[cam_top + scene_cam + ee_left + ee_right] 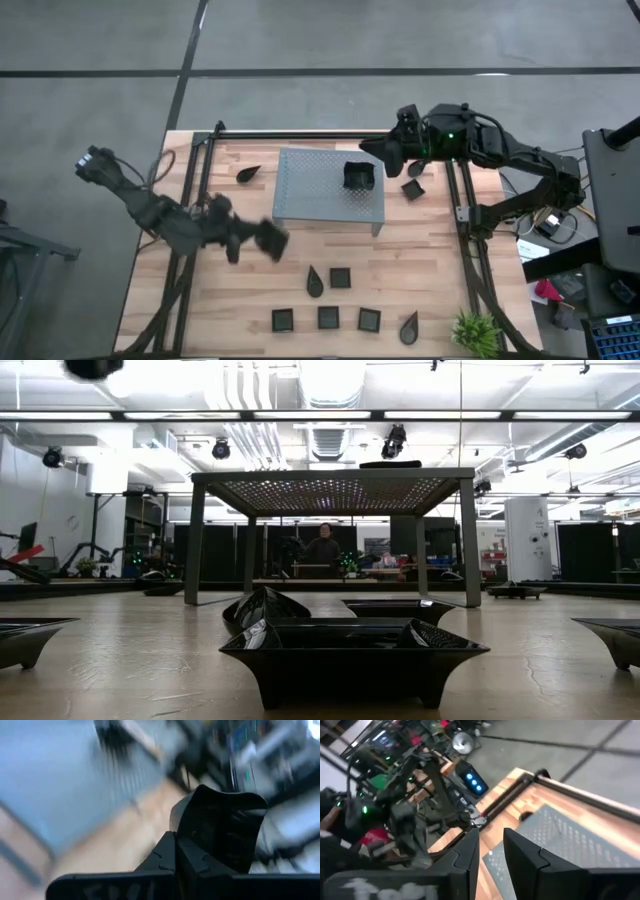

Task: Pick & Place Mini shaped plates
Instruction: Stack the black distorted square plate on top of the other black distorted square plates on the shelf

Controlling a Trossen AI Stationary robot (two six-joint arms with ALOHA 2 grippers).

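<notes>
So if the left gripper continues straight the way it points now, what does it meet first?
Probably the grey perforated metal rack. The left gripper, shut on a glossy black square plate, points toward its near edge; relative height is unclear.

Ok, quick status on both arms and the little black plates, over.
Left gripper shut on a square plate, off the rack's front-left corner. Right gripper empty, jaws parted, by the rack's back-right corner. One plate on rack. Path clear.

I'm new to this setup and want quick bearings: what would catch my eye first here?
Probably the grey perforated rack at the table's middle, with a black square plate on top near the right gripper, whose fingers stand empty and apart. Next, the left gripper beside the rack, shut on another black plate. More small black plates line the near edge.
</notes>
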